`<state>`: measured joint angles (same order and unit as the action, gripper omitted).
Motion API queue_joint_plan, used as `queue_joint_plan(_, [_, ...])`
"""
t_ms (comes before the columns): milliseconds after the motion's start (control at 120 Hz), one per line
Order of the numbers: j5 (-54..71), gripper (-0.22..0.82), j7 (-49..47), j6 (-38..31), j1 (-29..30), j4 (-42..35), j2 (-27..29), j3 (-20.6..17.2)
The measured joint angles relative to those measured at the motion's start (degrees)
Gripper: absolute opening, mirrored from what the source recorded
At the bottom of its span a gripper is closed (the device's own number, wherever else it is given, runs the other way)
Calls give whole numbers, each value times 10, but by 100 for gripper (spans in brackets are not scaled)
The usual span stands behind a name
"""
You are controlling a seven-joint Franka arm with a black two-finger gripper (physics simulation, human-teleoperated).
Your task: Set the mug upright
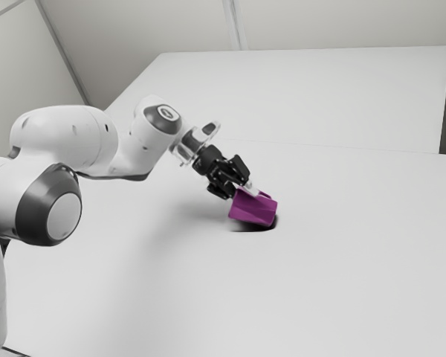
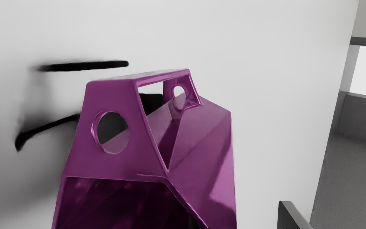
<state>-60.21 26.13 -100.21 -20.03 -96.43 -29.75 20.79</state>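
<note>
- The mug [image 1: 253, 209] is at the gripper [image 1: 242, 191], tilted over the table [image 1: 342, 282], its base end low and its mouth end raised.
- The hand is open: 1 finger [image 2: 289, 214] stands clear of the mug's side wall in the wrist view, with a gap between. Where the other 1 sits against the mug, I can't tell.
- Handling: the walls look stiff and glossy, so I expect a rigid body that won't give under a squeeze. I judge it light to moderate in weight; whether it would chip is hard to say.
- The smooth, slanted faces could let it slip or swivel, so a slow, square pinch seems wise.
- Where to hold: I would take 1 side wall near the rim [image 2: 116, 178], with 1 finger inside and 1 outside. The handle [image 2: 111, 95], with its 2 round holes, looks the poorer choice, since the mug could swing from it.
- Pointing: the mouth faces the gripper, toward the exterior view's left, and the handle is on the upper side.
- Long axis: it slopes down from the mouth to the base, toward the exterior view's right. Standing it up calls for turning the mouth further upward until the base lies flat.
</note>
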Motion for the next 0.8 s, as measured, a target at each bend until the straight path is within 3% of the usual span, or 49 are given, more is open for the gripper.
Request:
queue_joint_plan(117, [-4,-2,1,-3,-6,9,0,0])
queue_joint_plan(258, [-11,-11,3,-5,-11,11,-1,0])
queue_joint_plan(633, [-4,-17,4,-3,-13,13,15,3])
queue_joint_plan(800, [79,-18,1,-19,-16,1,70,0])
